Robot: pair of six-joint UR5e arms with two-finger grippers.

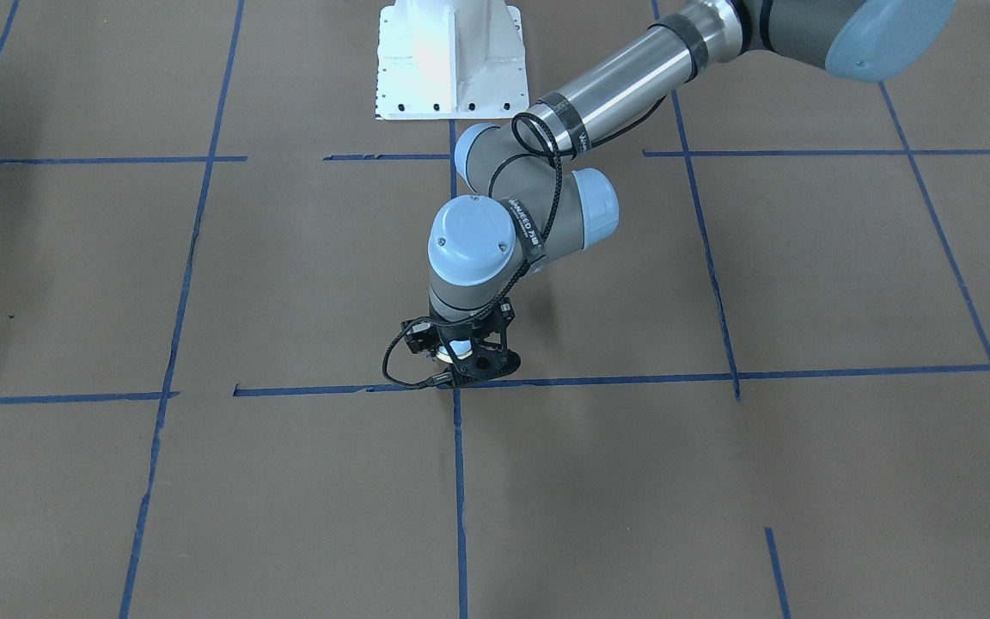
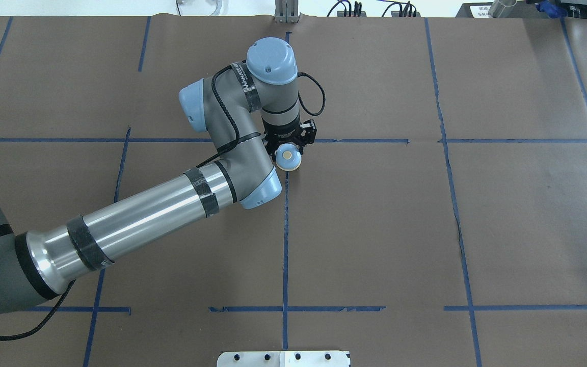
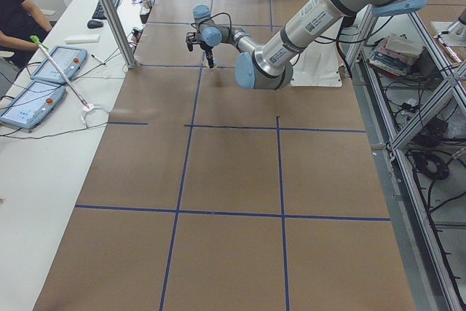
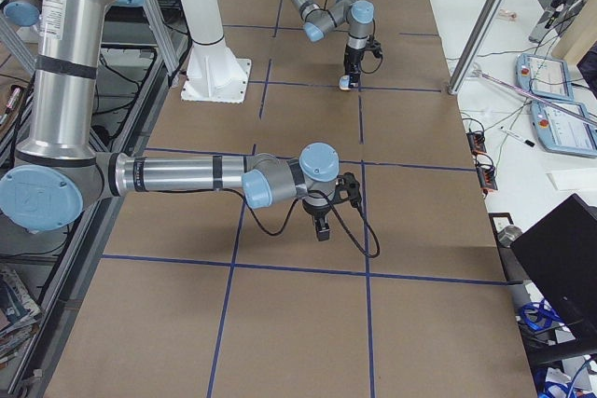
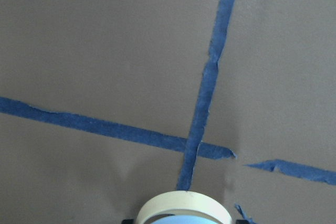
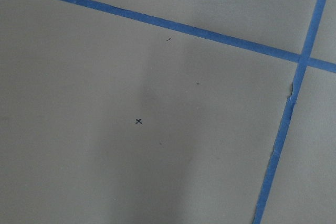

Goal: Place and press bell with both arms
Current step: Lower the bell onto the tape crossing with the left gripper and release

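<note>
The light-blue bell (image 2: 288,159) with its cream button sits between the fingers of my left gripper (image 2: 289,153), right at a crossing of blue tape lines near the table's middle. The left gripper is shut on the bell, low at the paper surface. In the front-facing view the bell (image 1: 461,348) shows inside the black gripper (image 1: 463,368). Its cream rim (image 5: 184,207) fills the bottom of the left wrist view. My right gripper (image 4: 323,228) shows in the exterior right view and at the top edge of the left view, pointing down over the paper far from the bell; I cannot tell whether it is open or shut.
Brown paper with a blue tape grid (image 2: 286,229) covers the table. The white bolted pedestal (image 1: 452,60) stands at the robot's side. A metal post (image 3: 109,12) and tablets (image 3: 36,85) stand on the operators' bench. A small x mark (image 6: 138,121) lies under the right wrist.
</note>
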